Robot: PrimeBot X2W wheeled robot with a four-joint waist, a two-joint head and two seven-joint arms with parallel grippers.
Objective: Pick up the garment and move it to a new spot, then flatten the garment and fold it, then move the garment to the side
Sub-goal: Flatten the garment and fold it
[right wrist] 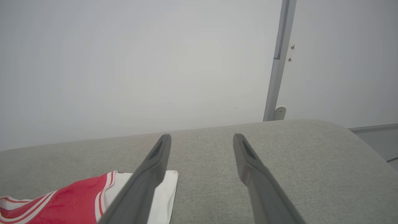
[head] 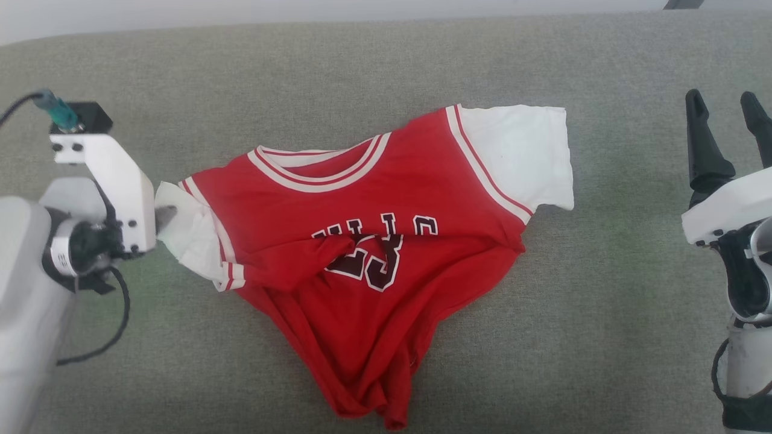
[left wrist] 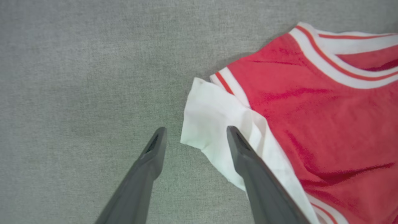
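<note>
The garment [head: 362,241] is a red jersey with white sleeves and a dark "23", lying chest up and wrinkled on the grey cushion, its hem bunched toward the near edge. My left gripper [head: 164,217] is at the garment's left white sleeve [left wrist: 211,118]. In the left wrist view the left gripper [left wrist: 197,129] is open: one finger rests over the sleeve's edge and the other over bare cushion, with nothing gripped. My right gripper [head: 721,96] stands open off to the right, apart from the garment [right wrist: 71,202]. The right wrist view shows the right gripper [right wrist: 202,136] holding nothing.
The grey fabric cushion [head: 386,72] stretches wide around the garment, with a rounded far edge. Behind it is a white wall [right wrist: 124,62] with a grey vertical pole [right wrist: 276,62]. A black cable [head: 114,325] loops below my left wrist.
</note>
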